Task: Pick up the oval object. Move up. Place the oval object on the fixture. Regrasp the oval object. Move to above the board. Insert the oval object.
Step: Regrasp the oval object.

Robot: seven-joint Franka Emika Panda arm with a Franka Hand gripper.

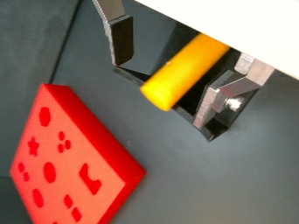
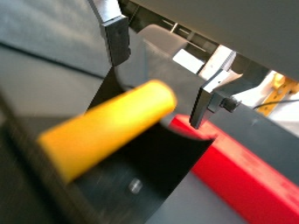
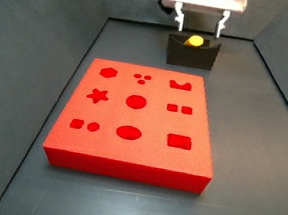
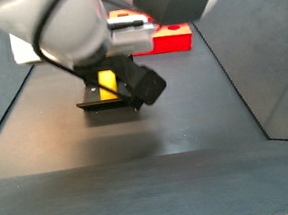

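Resting on the fixture point(image 3: 191, 54), the oval object point(image 1: 184, 72) lies between the wide jaws of the gripper point(image 1: 176, 77), apparently untouched. I judge that placing is done; regrasping, moving above the board point(image 3: 134, 118) and inserting remain.

Work-cell surroundings, seen in both side views.
A flat, matte dark grey floor panel point(image 3: 244, 199) point(image 4: 138, 146) fills the enclosure. Smooth dark grey side walls point(image 3: 36, 34) point(image 4: 271, 51) slope up and outward from its long edges. A faint seam crosses the floor near its closer end point(image 4: 128, 163).
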